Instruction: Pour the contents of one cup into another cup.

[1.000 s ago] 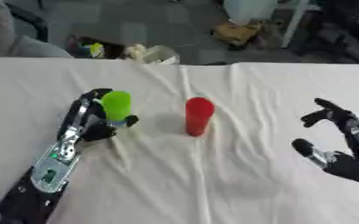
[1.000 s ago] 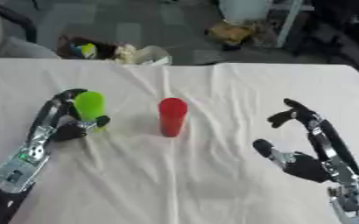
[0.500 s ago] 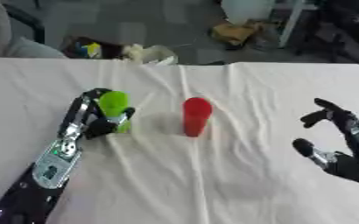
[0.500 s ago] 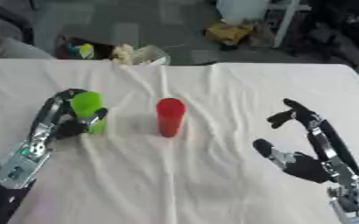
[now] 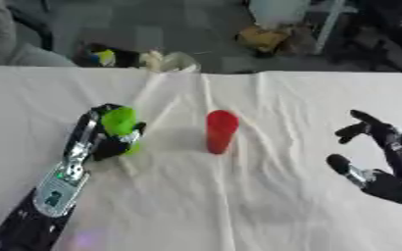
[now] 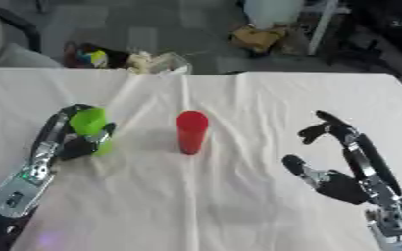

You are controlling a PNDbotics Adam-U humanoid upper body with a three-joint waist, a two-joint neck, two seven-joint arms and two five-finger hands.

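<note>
My left hand (image 5: 101, 142) is gripping the green cup (image 5: 119, 121); its contents are hidden. The red cup (image 5: 221, 131) is standing upright just right of it. My right hand (image 6: 346, 166) is hovering wide open at the right.

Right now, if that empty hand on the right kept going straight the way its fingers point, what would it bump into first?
Probably nothing soon. The right hand, open, points up and away across the bare white tablecloth. The tall red plastic cup stands well off to its left, outside that line, though depth is hard to judge.
</note>
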